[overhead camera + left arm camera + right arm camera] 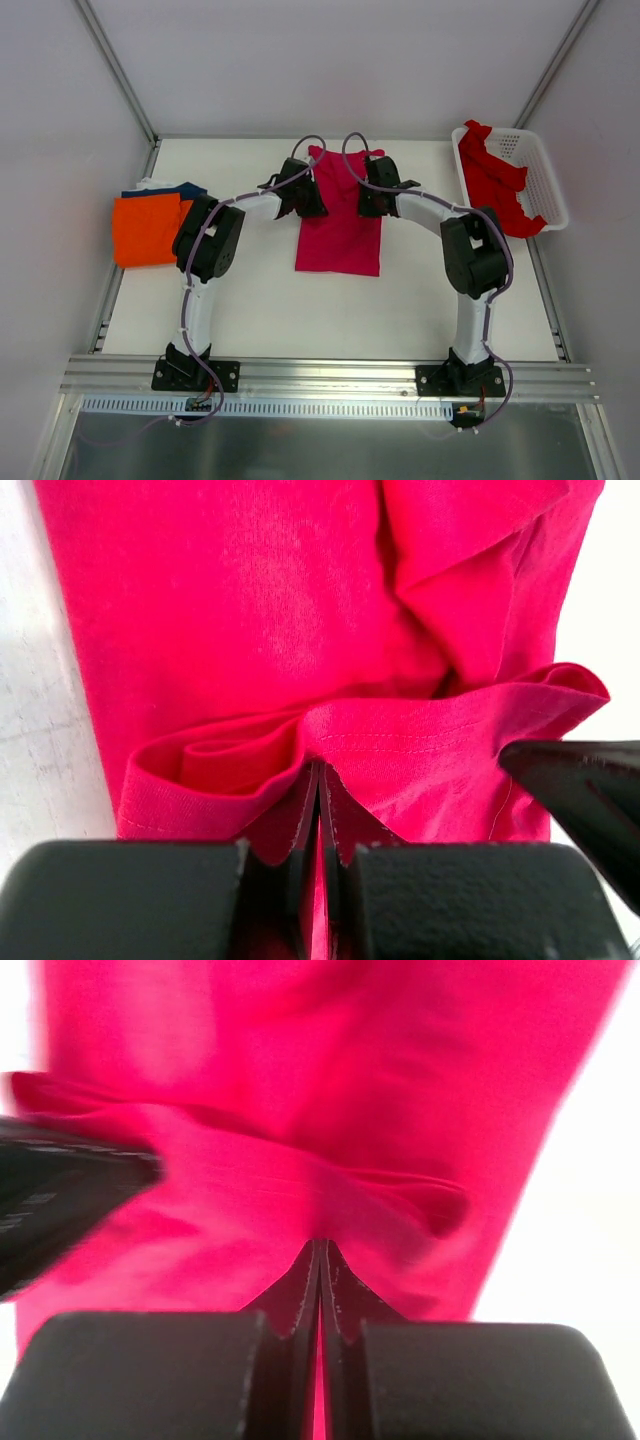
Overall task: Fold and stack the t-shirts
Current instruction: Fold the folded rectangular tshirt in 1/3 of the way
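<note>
The crimson-pink t-shirt lies as a long narrow strip in the middle of the table. My left gripper is shut on the hem folded to its middle, at the left, with cloth pinched between the pads. My right gripper is shut on the same edge at the right. Both hold the folded-over hem midway along the strip. The orange folded shirt lies on the navy one at the far left. The brighter red shirt hangs crumpled in the basket.
A white lattice basket stands at the back right corner. Metal frame posts rise at the table's back corners. An aluminium rail runs along the near edge with both arm bases on it.
</note>
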Action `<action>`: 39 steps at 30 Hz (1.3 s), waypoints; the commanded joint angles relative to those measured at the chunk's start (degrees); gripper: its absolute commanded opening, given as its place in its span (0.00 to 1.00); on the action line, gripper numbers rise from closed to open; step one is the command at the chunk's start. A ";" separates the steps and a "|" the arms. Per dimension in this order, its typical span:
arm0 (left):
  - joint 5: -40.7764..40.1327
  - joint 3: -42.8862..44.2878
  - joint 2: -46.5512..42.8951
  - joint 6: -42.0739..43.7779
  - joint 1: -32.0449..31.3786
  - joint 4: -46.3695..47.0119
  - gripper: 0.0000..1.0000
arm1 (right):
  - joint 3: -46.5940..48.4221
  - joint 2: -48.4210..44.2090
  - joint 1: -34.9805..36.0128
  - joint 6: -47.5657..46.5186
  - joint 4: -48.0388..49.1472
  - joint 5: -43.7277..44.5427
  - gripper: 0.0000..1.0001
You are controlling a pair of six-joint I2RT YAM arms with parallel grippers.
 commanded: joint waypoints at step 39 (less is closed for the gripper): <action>-10.45 -18.68 -41.45 2.84 -2.69 -2.36 0.91 | -23.16 -46.87 -4.55 -0.85 -8.33 5.73 0.09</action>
